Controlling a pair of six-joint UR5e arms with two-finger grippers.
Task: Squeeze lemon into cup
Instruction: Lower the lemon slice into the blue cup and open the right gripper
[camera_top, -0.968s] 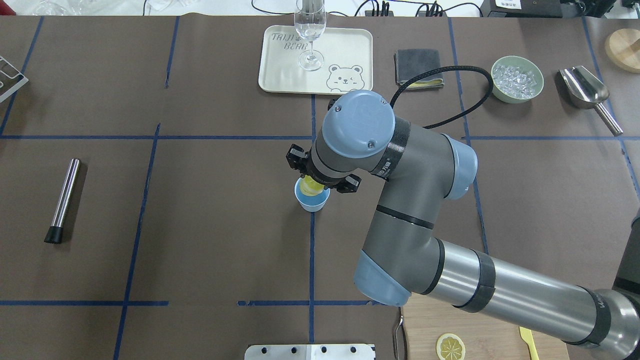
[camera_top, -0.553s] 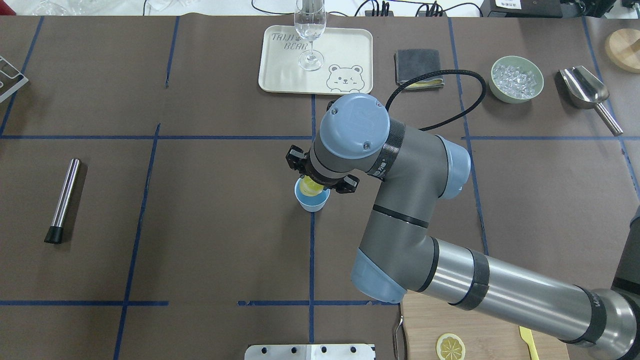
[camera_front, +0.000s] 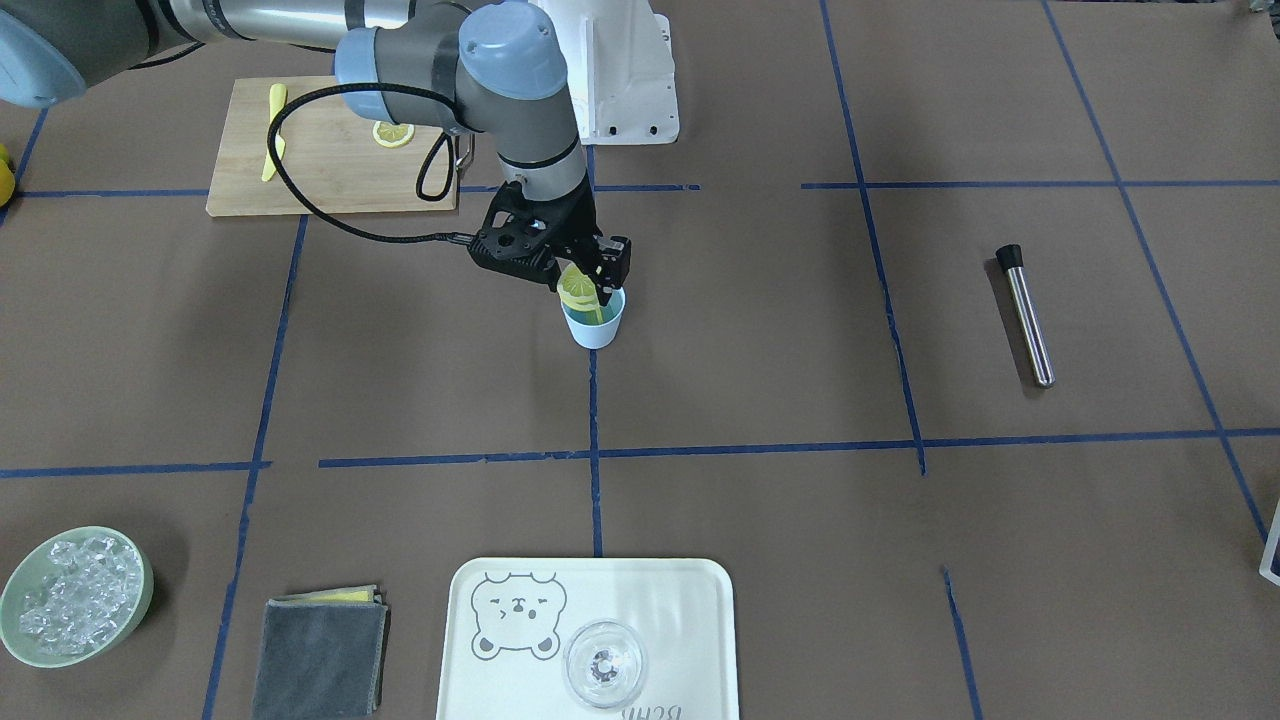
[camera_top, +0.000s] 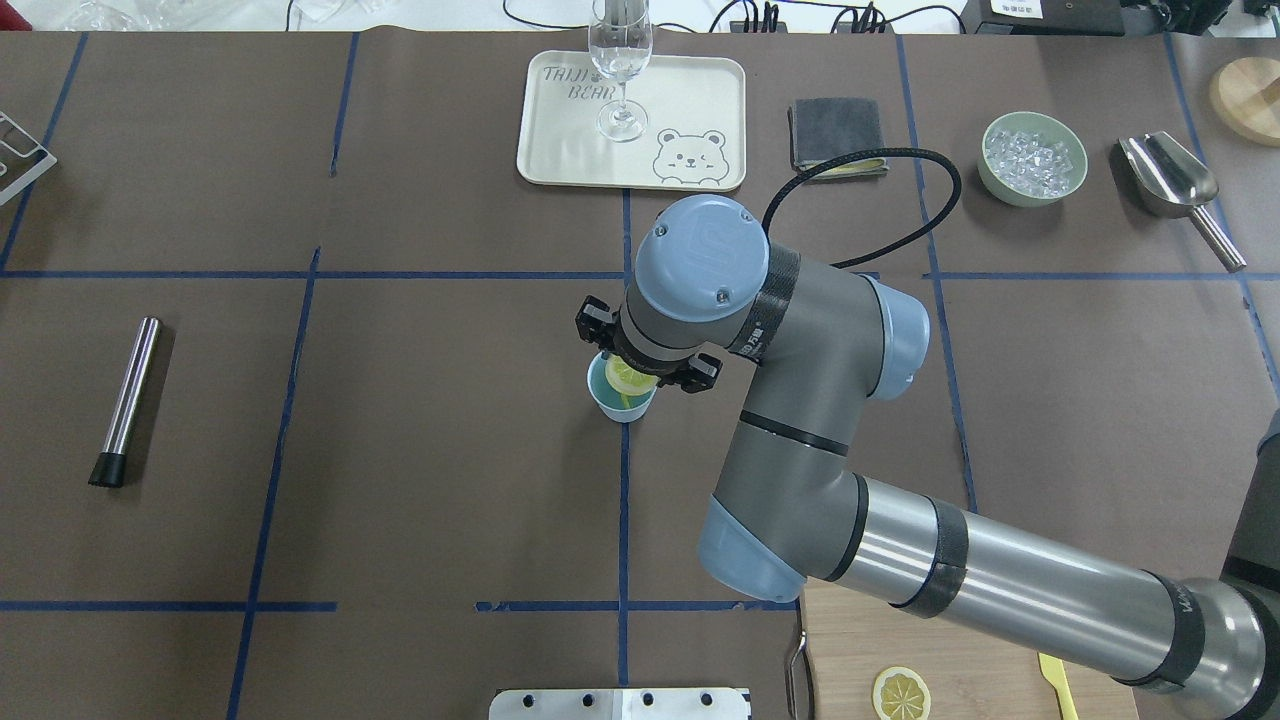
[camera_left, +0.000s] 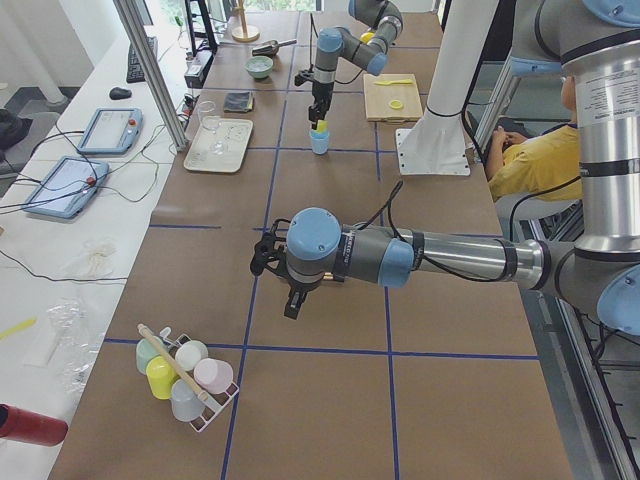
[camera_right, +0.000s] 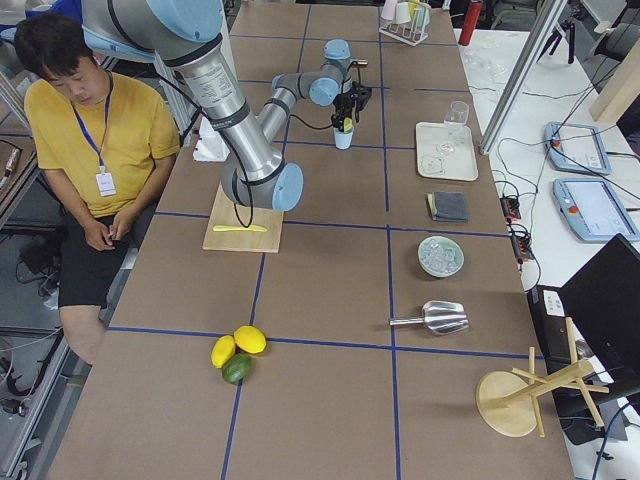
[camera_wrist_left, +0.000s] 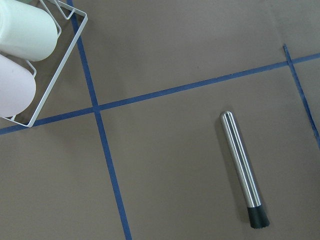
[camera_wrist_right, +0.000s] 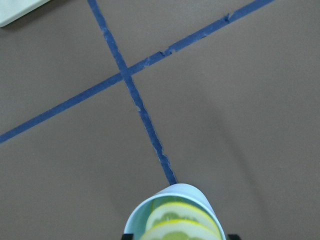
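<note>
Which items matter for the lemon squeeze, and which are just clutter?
In play: lemon slices, light-blue cup, right pincer letting go of the slices over the cup.

Lying about: steel muddler, wine glass on bear tray, bowl of ice, grey cloth, metal scoop, cutting board with spare lemon slice and yellow knife.

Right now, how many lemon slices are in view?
3. Two lemon slices are being let go by the right gripper at the mouth of the cup; a third slice lies on the cutting board. The cup's inside is partly hidden, so another could be there.
</note>
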